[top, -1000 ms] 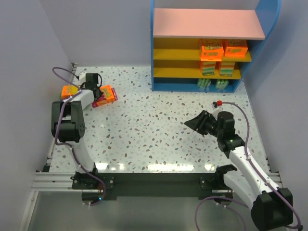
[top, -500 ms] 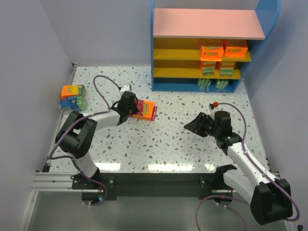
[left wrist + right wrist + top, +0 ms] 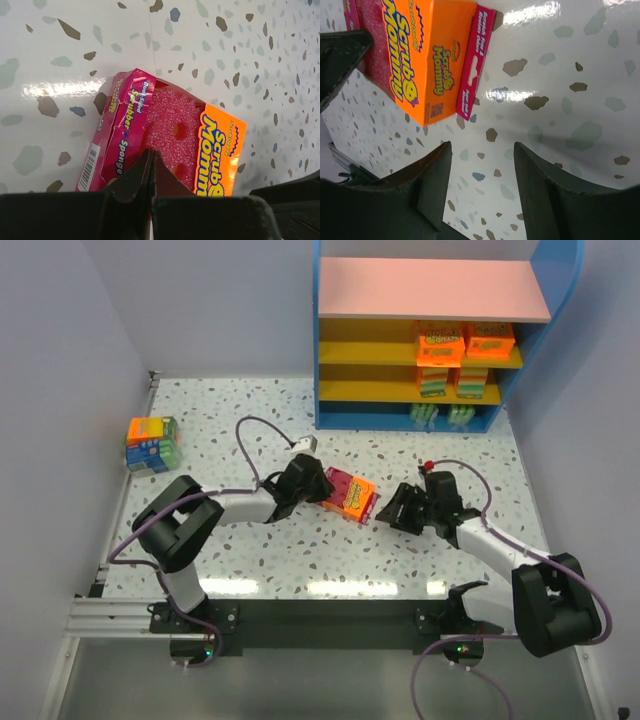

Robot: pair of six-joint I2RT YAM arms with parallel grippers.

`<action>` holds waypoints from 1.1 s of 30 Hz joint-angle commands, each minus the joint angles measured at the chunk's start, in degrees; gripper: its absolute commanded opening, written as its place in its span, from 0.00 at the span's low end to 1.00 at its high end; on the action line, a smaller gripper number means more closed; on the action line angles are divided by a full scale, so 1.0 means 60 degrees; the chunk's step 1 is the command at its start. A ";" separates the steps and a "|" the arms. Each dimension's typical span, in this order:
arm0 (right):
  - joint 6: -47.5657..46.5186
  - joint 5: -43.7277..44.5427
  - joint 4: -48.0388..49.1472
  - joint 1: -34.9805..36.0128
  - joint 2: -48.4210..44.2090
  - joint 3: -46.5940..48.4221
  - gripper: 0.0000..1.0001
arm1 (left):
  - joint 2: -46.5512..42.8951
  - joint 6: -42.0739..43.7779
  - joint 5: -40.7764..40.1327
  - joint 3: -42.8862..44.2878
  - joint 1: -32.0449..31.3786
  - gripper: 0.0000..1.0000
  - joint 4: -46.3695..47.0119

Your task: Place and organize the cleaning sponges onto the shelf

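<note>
Centrally on the speckled surface, a magenta-and-orange sponge pack is shown lying at an angle between the two arms, well apart from the shelf at the far right. The pack is gripped at its magenta end by the left tool, whose fingers are pressed tightly together over the cardboard edge, as is made plain in the left wrist view. A rough pink sponge face is exposed through the window of the pack, and yellow lettering is printed across the orange end. Whether the pack is resting flat on the surface or is raised slightly cannot be told.

Just beside its orange end, the right tool is held low with its jaws spread apart; only speckled surface is seen between them in the right wrist view.

Farther off, a small stack of packs, orange on top with blue and green below, is seen near the left edge of the surface. On the shelf, orange packs are lined up on the right half of the upper yellow tier, more packs are set on the tier beneath, and green-edged ones are stood on the bottom level.
</note>
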 commanded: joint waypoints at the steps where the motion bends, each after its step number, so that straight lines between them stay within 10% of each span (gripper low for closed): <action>1: 0.0381 0.0424 0.0958 0.0122 0.0331 0.0299 0.56 | 0.0486 -0.0418 0.0720 -0.0053 -0.0405 0.00 -0.0809; 14: 0.1890 0.0952 0.2557 0.0430 0.1313 0.0226 0.53 | 0.0458 -0.0931 0.1072 -0.0258 -0.0860 0.00 -0.0310; 20: 0.2184 0.0762 0.2776 0.0489 0.2221 0.0329 0.32 | 0.0413 -0.1019 0.1218 -0.0287 -0.0948 0.00 -0.0193; 23: 0.2330 0.0601 0.2865 0.0503 0.2427 0.0226 0.00 | 0.0384 -0.1063 0.1218 -0.0361 -0.0962 0.00 -0.0193; 33: 0.2594 0.0556 0.1548 0.0489 0.0350 0.0342 0.00 | -0.1957 -0.0420 -0.0304 -0.0317 -0.0246 0.10 -0.1993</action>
